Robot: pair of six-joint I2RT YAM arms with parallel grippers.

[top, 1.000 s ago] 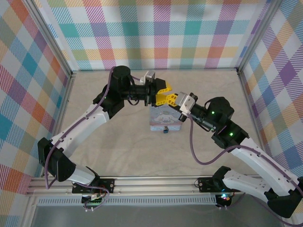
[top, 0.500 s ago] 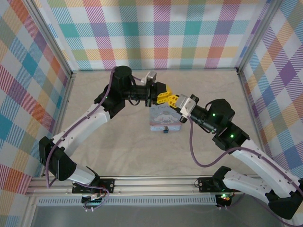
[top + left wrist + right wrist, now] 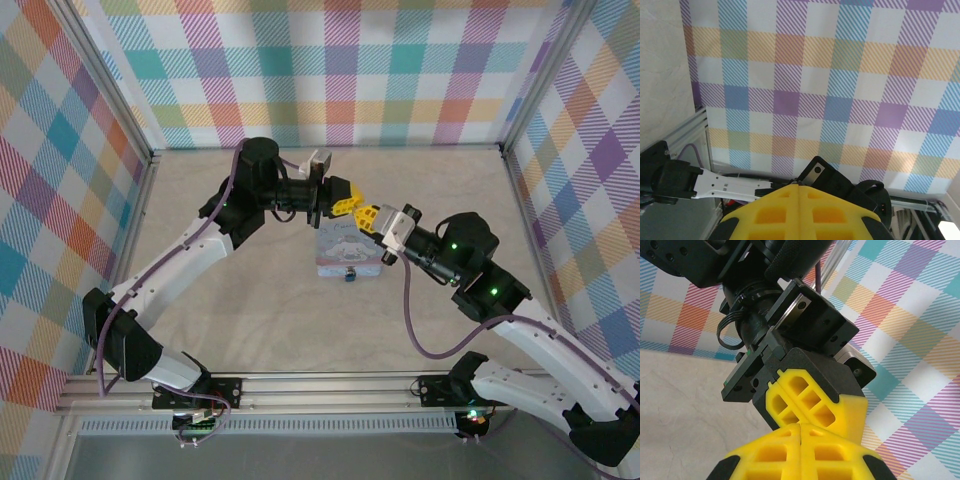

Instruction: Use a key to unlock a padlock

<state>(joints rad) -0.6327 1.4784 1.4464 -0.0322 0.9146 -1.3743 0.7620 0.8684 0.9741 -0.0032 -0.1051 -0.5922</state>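
The two arms were seen reaching inward over the pale table (image 3: pixel 240 300), meeting near its middle. The left gripper (image 3: pixel 345 197) and the right gripper (image 3: pixel 365 214), both yellow-fingered, were seen tip to tip above the far edge of a pale blue tin (image 3: pixel 347 252). A tiny dark padlock (image 3: pixel 350 276) was seen against the tin's near edge. The table was enclosed by plaid walls (image 3: pixel 330 70).

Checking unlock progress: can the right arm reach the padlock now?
Probably yes: the padlock sits exposed at the near edge of the tin; the right gripper, jaws shut, hovers over its far edge, nothing between.
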